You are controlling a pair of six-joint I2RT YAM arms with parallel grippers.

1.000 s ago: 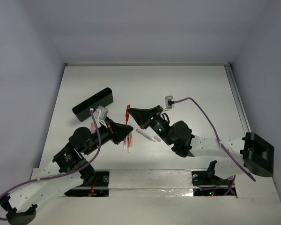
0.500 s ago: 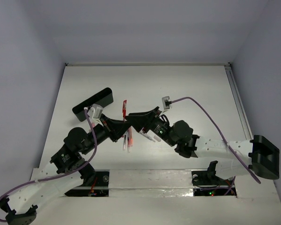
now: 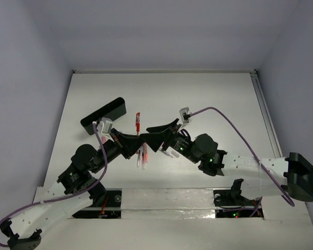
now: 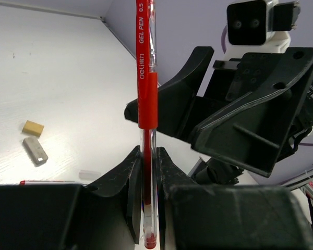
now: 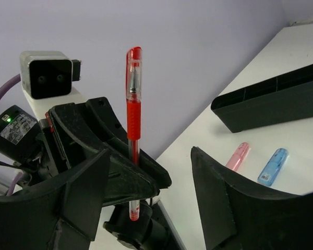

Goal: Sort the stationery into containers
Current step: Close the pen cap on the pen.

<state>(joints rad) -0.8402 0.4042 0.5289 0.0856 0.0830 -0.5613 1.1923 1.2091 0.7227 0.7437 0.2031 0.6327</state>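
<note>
Right pincer (image 5: 148, 153) has sprung apart over the last second to take the red pen (image 5: 133, 104), and that arm has stretched further toward my left one. So the handover is still to come. My left pincer (image 4: 146, 156) is pressed together on the pen's clear barrel near its bottom end. The pen stands upright out of it, cap end up, above the table (image 3: 208, 99). My right fingers are spread wide, one on either side of the pen, not touching it as far as I can see.

Now the worries. I'm holding a long pen close to one end, so a quick swing could make it pivot or slide in the pinch. If my right arm moves in crooked, a finger could clip the barrel and knock it askew. And the black box (image 3: 104, 115) is narrow: a pen brought down tilted or crosswise would catch the wall and land outside.

That box lies off to the left of the pen, apart from it. Dividers show, but I cannot tell what is inside. A pink piece (image 5: 238, 155) and a blue piece (image 5: 274, 165) lie on the table near it, not in it. More pens (image 3: 142, 156) lie under my pincers. A beige eraser (image 4: 33, 128) and a grey block (image 4: 35, 150) sit loose too.
</note>
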